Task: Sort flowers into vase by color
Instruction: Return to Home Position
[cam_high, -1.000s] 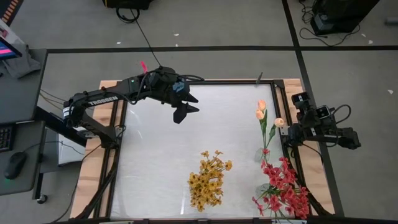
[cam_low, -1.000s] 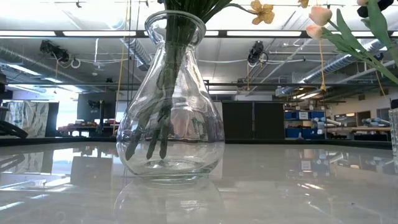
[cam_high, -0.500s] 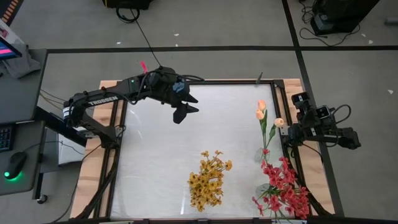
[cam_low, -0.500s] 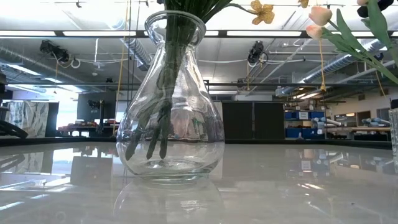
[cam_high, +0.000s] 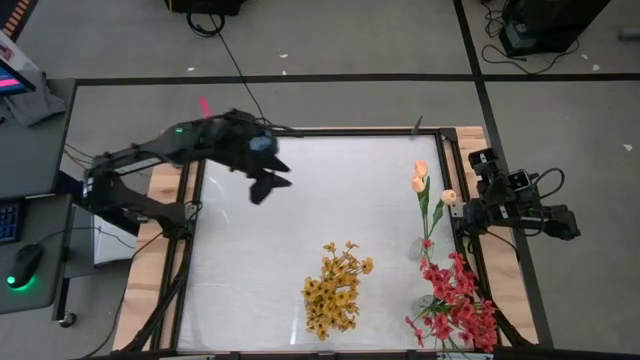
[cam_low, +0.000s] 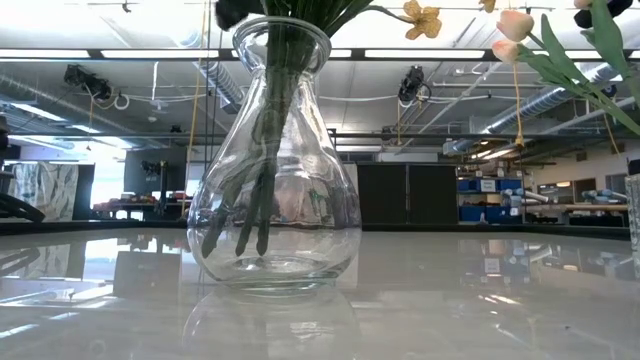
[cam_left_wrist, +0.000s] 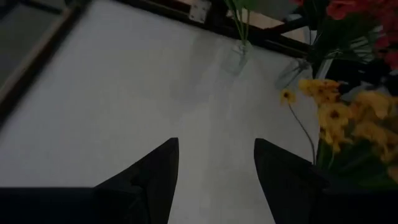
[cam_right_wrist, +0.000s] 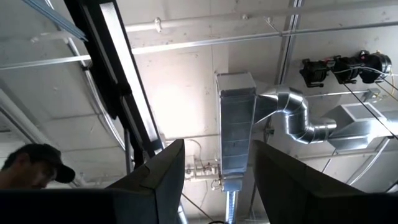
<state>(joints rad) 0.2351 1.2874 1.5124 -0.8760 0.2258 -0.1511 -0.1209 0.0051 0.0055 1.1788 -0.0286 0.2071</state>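
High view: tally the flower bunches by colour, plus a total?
Yellow-orange bunch: 1
Red-pink bunch: 1
Pale peach bud bunch: 1
Total: 3

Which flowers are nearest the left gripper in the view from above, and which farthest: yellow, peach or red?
From the left gripper, open above the table's upper left:
1. Yellow flowers, bottom middle.
2. Peach flowers, right side, higher up.
3. Red flowers, bottom right corner.
The right arm rests at the right edge.
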